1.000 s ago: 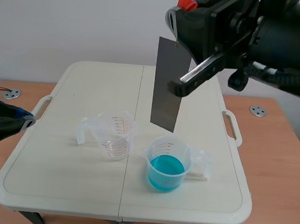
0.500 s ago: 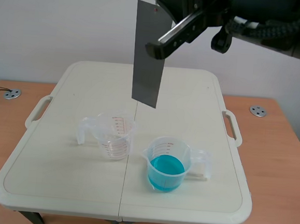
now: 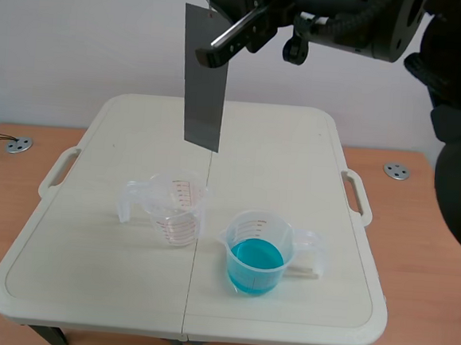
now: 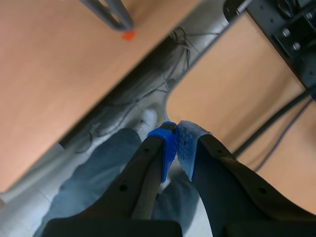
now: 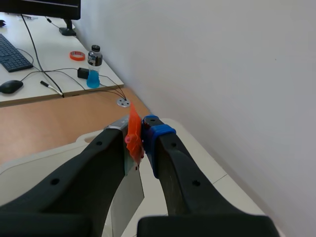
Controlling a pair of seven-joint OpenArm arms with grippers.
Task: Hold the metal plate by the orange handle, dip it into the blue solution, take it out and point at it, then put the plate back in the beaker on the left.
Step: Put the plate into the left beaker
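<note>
Metal plate (image 3: 204, 78): hangs vertical in air, lower edge above and behind empty left beaker (image 3: 176, 208), apart from blue-solution beaker (image 3: 258, 253). Orange handle (image 5: 133, 129): clamped between right gripper (image 5: 138, 134) fingers. Right arm: high, across scene top. Left gripper (image 4: 177, 136): pads together, nothing held.

Dark grey metal plate (image 3: 204, 106) hangs upright, held high.

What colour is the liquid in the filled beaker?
The liquid is blue; the scene view shows it best.
</note>
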